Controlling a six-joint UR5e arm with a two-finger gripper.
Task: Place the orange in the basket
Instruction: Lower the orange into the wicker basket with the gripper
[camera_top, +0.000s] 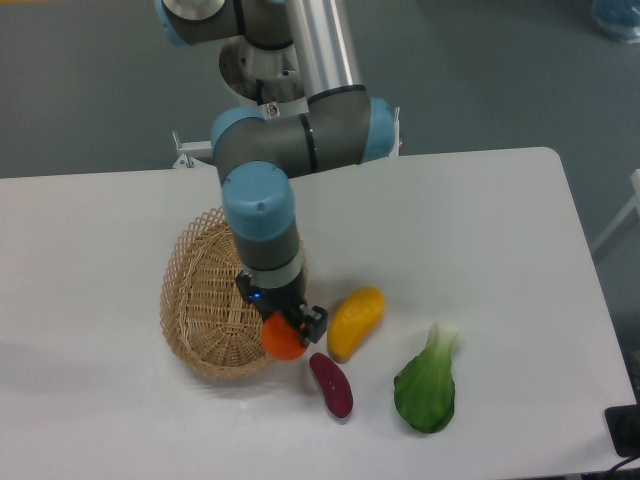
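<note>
Carrying orange clenched in gripper above basket rim at 5 o'clock; held raised to clear looped edge; mango at 3 o'clock, apart.

No readable text, label, brand, number or sign anywhere in view.
</note>
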